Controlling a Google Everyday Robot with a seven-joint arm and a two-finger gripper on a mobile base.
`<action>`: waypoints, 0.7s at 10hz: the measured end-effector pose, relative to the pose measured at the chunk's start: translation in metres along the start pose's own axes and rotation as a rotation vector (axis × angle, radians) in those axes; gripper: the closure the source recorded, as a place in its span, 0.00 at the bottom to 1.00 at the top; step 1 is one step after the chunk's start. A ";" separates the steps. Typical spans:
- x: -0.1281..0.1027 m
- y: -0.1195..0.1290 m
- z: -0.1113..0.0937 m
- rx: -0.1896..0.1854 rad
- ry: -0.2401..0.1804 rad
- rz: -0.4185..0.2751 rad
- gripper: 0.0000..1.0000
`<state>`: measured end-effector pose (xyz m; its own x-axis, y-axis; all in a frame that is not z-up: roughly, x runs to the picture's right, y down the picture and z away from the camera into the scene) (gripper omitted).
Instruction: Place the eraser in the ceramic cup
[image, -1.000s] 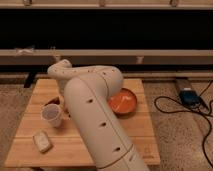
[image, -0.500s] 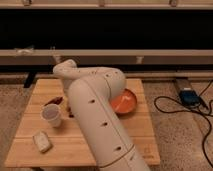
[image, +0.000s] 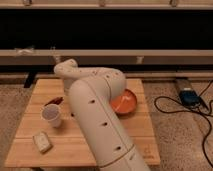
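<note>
The white ceramic cup (image: 51, 115) stands upright on the left part of the wooden table (image: 35, 95). Just behind it, a small dark bar with a reddish edge, the eraser (image: 53, 101), shows beside the arm. I cannot tell whether it lies on the table or is held. My big white arm (image: 95, 115) rises from the front and bends down at the wrist (image: 65, 70) towards that spot. The gripper is hidden behind the arm, close to the eraser and just behind the cup.
A pale beige block (image: 42, 141) lies near the front left of the table. A wide orange bowl (image: 125, 102) sits on the right, partly behind the arm. A blue device (image: 189, 96) and black cables lie on the floor to the right.
The arm's wrist has shifted slightly to the right over the last second. The cup, the eraser and the beige block stay where they were.
</note>
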<state>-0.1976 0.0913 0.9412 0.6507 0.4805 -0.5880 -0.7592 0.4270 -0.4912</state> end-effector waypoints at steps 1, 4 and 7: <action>0.000 0.000 0.000 0.001 0.000 0.000 0.96; 0.001 0.000 -0.001 0.001 0.003 0.000 1.00; 0.000 0.003 -0.003 0.002 -0.012 -0.010 1.00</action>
<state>-0.2001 0.0898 0.9379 0.6582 0.4852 -0.5757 -0.7528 0.4332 -0.4956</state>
